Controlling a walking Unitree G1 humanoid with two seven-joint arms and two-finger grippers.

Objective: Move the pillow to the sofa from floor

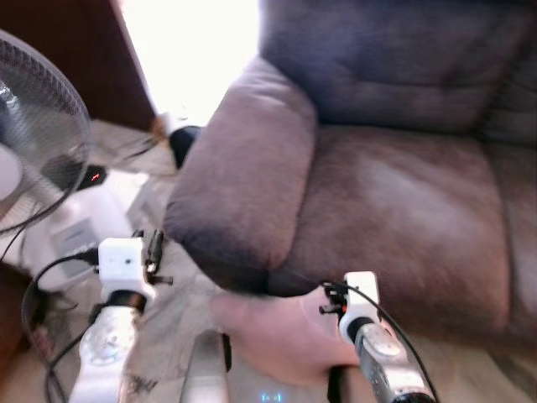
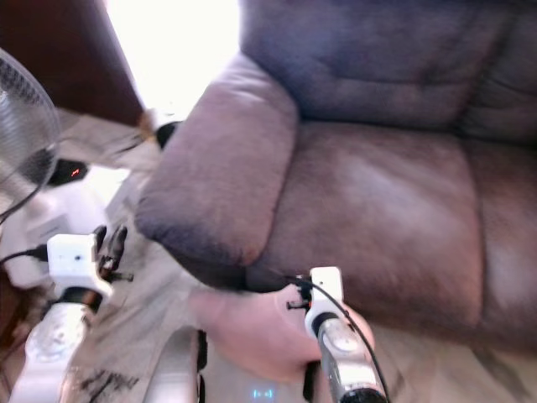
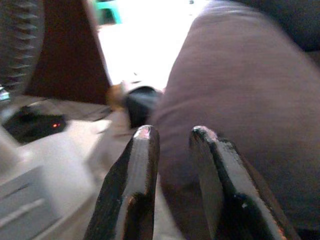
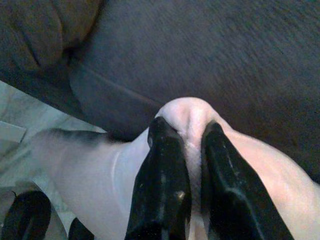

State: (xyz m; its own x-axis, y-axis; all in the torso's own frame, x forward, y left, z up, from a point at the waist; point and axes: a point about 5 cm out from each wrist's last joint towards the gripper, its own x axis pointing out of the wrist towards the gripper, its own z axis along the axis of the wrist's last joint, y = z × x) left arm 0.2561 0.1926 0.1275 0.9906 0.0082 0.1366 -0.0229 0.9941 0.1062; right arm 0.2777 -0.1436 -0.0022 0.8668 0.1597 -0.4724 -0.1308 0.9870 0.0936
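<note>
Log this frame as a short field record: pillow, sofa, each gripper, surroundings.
pillow: pink pillow, pinched at a fold, in front of the sofa's seat edge, not on it
sofa: brown sofa, seat bare
right gripper: right gripper shut on the pillow
left gripper: left gripper holds nothing, fingers slightly apart, beside the sofa armrest
surroundings: fan to the robot's left
</note>
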